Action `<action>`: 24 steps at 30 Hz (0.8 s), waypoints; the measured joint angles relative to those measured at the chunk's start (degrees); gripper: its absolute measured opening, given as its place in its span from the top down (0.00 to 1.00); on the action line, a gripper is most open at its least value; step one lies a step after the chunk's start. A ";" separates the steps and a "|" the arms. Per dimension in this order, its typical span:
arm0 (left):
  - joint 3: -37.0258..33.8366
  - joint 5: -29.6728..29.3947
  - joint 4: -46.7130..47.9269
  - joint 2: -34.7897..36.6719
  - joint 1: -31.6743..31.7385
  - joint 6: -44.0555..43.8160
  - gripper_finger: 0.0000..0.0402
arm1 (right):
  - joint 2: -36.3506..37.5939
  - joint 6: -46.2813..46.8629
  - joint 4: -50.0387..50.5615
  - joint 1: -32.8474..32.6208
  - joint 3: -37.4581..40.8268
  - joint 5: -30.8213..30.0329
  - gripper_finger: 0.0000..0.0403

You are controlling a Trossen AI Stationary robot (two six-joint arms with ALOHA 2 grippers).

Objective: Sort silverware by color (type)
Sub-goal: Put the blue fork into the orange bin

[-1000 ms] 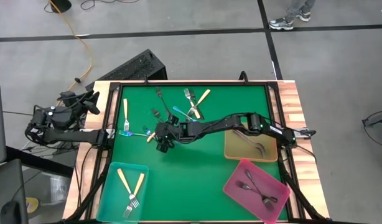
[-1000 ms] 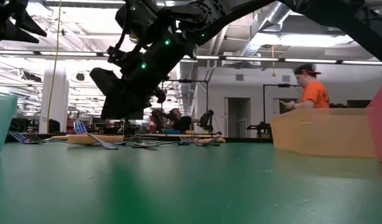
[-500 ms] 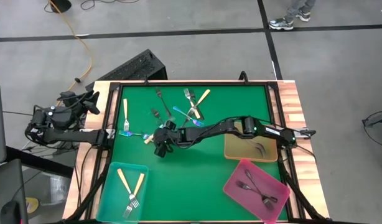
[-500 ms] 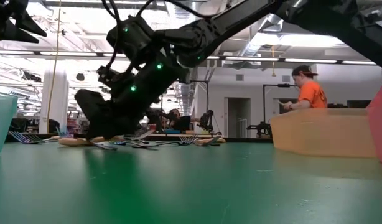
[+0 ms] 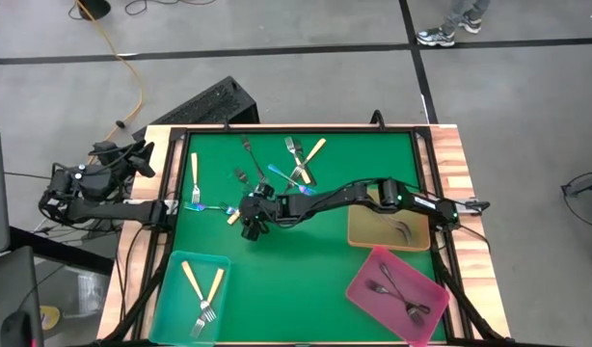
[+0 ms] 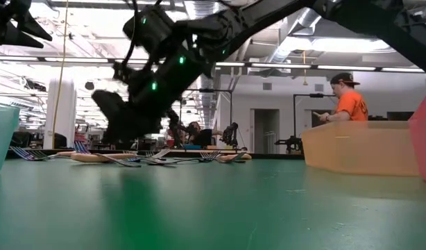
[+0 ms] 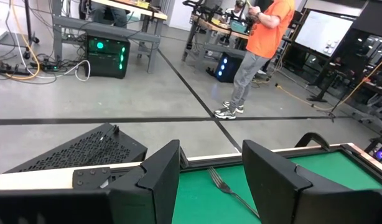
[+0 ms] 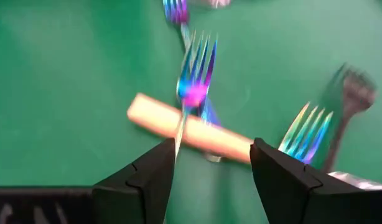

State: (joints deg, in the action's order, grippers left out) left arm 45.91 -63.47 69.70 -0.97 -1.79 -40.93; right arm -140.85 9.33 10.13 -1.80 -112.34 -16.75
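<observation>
My right gripper (image 5: 249, 220) reaches across to the green mat's left-centre and hovers open just above a small cluster of forks (image 6: 123, 125). In the right wrist view an iridescent fork (image 8: 193, 68) lies across a cream handle (image 8: 191, 129), and its shaft runs back between my open fingers. A second iridescent fork (image 8: 307, 132) and a dark fork (image 8: 351, 92) lie beside it. More forks are scattered near the far edge (image 5: 298, 162). My left gripper (image 7: 209, 183) is open and parked off the table's left edge (image 5: 132, 159). My right gripper is open. The iridescent fork's shaft (image 8: 177, 144) runs right beside one finger (image 8: 147, 180), and I cannot tell whether they touch.
A teal tray (image 5: 171, 289) at the near left holds two cream forks. A tan tray (image 5: 365, 234) at the right and a pink tray (image 5: 363, 289) at the near right hold dark forks. A lone cream fork (image 5: 194, 169) lies far left. A person in orange (image 6: 346, 104) stands beyond the table.
My right gripper dipped down to the forks at the mat's left-centre, then rose a little above them again. The forks on the mat stay about where they were.
</observation>
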 joint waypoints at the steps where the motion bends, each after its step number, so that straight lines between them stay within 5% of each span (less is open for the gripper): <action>1: 0.00 -0.01 0.00 0.01 0.01 0.00 0.61 | 0.46 -0.42 -0.37 -0.06 -0.09 -0.02 0.44; 24: 0.00 -0.01 -0.01 0.00 -0.01 0.02 0.61 | -5.12 1.51 -1.35 -1.07 0.00 0.02 0.44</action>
State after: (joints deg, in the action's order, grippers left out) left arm 45.91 -63.48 69.69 -0.97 -1.80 -40.91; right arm -145.96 10.85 8.78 -2.88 -112.35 -16.74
